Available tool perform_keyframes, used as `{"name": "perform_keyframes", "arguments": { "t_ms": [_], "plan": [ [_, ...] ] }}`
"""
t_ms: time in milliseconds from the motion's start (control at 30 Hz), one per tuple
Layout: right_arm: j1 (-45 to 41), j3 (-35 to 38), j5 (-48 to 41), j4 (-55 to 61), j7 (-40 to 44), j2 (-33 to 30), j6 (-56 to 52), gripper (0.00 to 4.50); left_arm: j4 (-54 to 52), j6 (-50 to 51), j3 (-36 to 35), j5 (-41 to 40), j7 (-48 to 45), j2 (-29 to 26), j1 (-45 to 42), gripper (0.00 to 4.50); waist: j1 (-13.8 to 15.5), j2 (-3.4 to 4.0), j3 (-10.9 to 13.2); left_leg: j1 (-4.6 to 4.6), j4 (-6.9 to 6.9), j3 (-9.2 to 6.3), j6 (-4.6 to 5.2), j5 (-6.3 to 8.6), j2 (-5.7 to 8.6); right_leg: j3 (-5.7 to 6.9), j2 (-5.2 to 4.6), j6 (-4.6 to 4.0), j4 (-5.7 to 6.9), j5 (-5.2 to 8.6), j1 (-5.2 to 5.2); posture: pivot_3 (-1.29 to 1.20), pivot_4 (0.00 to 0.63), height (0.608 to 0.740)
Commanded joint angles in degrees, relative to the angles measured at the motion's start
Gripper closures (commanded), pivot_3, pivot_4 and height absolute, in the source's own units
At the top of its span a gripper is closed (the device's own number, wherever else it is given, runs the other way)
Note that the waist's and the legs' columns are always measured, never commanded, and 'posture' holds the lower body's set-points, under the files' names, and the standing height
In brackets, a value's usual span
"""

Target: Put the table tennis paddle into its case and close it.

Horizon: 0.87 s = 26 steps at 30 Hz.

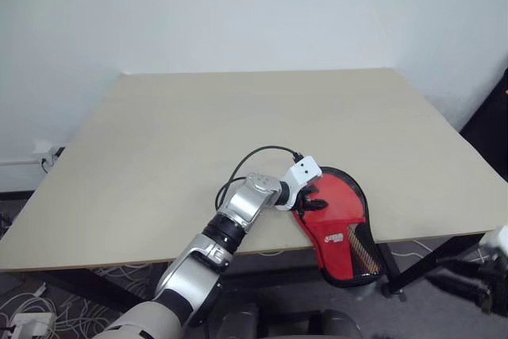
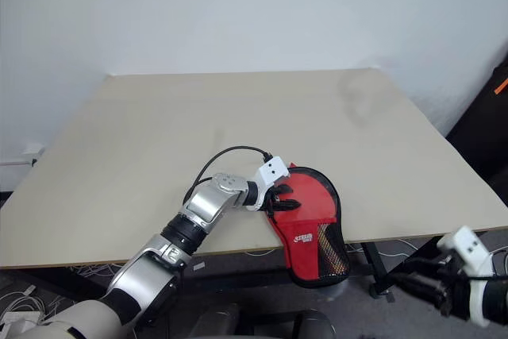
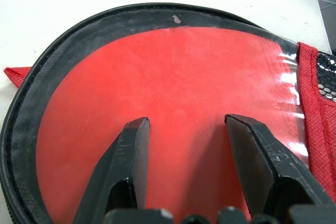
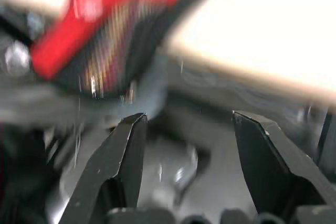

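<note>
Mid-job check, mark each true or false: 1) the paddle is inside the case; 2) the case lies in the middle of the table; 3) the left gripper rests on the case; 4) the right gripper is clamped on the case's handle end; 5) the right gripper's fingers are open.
1) True: the red paddle shows through the clear side of the case.
2) False: it lies at the near edge of the table, handle end overhanging.
3) True: the left gripper rests on the case, fingers spread.
4) False: the right gripper is off the table, holding nothing.
5) True.
</note>
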<state>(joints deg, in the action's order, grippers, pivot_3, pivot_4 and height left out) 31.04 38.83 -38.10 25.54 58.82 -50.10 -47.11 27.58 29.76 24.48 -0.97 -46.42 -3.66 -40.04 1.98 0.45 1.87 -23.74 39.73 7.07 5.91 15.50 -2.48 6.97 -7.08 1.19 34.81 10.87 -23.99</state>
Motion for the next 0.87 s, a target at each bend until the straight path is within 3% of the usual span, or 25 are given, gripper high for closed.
{"name": "perform_keyframes", "arguments": {
  "t_ms": [33, 233, 500, 600, 767, 867],
  "plan": [
    [-4.0, 2.8, -3.6, -0.5, -2.5, 0.9, -2.0, 1.64, 1.6, 1.3, 0.0, 0.5, -0.8, -0.9, 0.9, 2.12, 0.0, 0.01, 0.0, 0.00, 0.00, 0.00, 0.00, 0.00, 0.00, 0.02, 0.00, 0.00, 0.00, 0.00, 0.00, 0.00, 0.000, 0.724],
    [-16.0, -4.4, -5.7, 0.3, -9.5, 3.3, -3.7, 1.64, -9.5, 8.3, -9.5, -11.6, -9.8, -4.9, 1.9, 2.12, -1.2, 0.12, 0.1, -0.09, -0.04, 0.04, -0.01, 0.00, -0.02, 0.05, -0.01, -0.07, 0.06, -0.05, -0.26, 0.00, 0.000, 0.724],
    [-32.5, -19.3, -5.3, 0.1, -14.2, 6.9, -3.5, 1.64, -25.0, 17.1, -20.4, -22.6, -19.1, -24.5, 5.3, 2.12, -1.8, 0.23, 0.4, -0.72, 0.00, 0.03, -0.34, -0.21, -0.10, 0.06, 0.30, -0.16, 0.27, -0.11, -0.80, 0.00, 0.000, 0.724],
    [-35.0, -26.7, -0.9, -2.6, -11.7, 6.5, 0.0, 1.64, -34.0, 17.0, -21.1, -23.4, -22.3, -34.3, 13.0, 2.12, -1.8, 0.25, 0.4, -0.79, 0.06, 0.16, -0.37, -0.20, -0.06, -0.01, 0.25, 0.01, 0.24, -0.13, -0.85, 0.00, 0.000, 0.724],
    [-39.1, -30.8, 1.3, -7.4, -9.2, 6.2, 3.0, 1.64, -43.7, 17.4, -25.0, -25.2, -24.1, -45.8, 28.7, 2.12, -1.6, 0.18, 0.5, -0.82, 0.20, 0.22, -0.49, 0.02, 0.04, -0.03, 0.08, 0.07, 0.10, -0.14, -0.85, 0.00, 0.000, 0.724],
    [-40.5, -32.0, 2.4, -9.4, -8.5, 6.2, 4.2, 1.64, -47.0, 16.0, -26.4, -25.4, -23.2, -48.6, 36.4, 2.12, -1.8, 0.18, 0.5, -0.81, 0.24, 0.25, -0.51, 0.02, 0.01, -0.08, 0.04, 0.09, 0.10, -0.28, -0.92, 0.00, 0.000, 0.724]
  ]
}}
